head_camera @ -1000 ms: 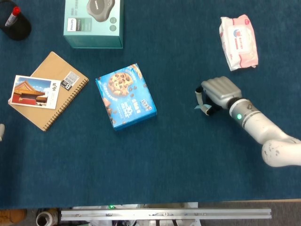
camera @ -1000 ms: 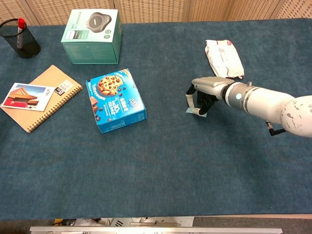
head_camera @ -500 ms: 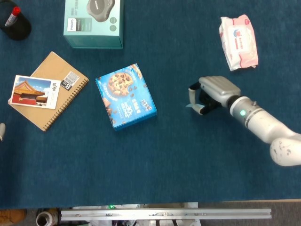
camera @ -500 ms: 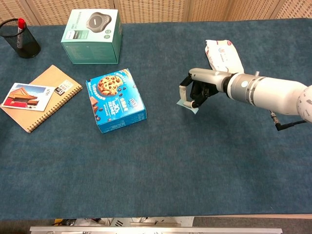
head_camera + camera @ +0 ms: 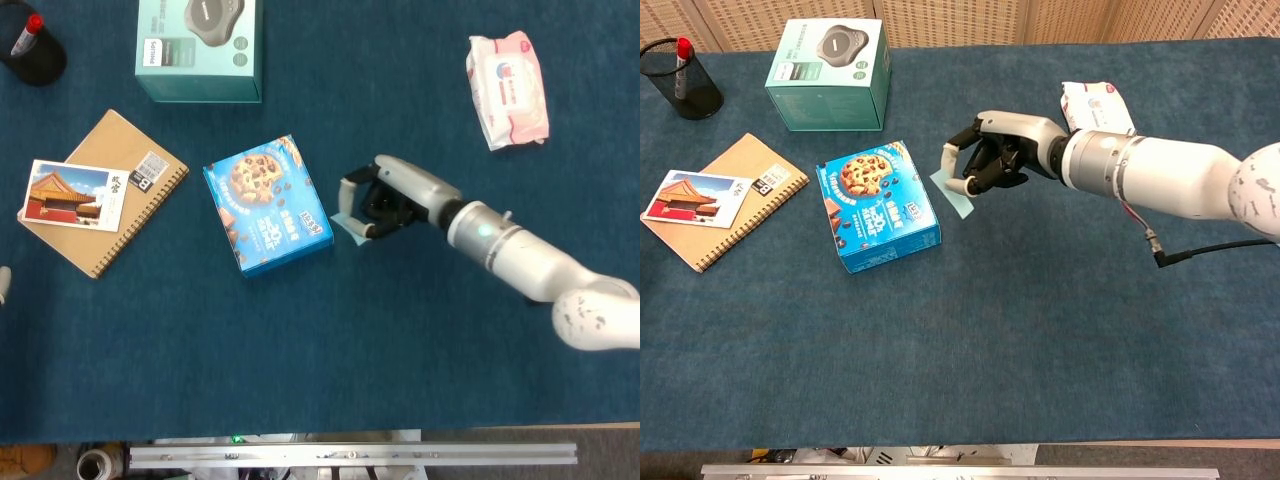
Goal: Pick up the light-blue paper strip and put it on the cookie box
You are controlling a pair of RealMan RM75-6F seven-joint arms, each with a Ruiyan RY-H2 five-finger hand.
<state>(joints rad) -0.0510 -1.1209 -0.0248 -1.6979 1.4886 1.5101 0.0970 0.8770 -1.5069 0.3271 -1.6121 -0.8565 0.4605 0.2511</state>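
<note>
My right robot hand (image 5: 385, 203) (image 5: 992, 158) hangs at mid-frame above the desk (image 5: 400, 340), fingers curled around the strip (image 5: 349, 226) (image 5: 953, 196), which dangles just beside the right edge of the cookie box (image 5: 267, 204) (image 5: 876, 205). The strip is off the desk and not yet on the box. My left robot hand shows only as a sliver at the left edge of the head view, so I cannot tell its state.
</note>
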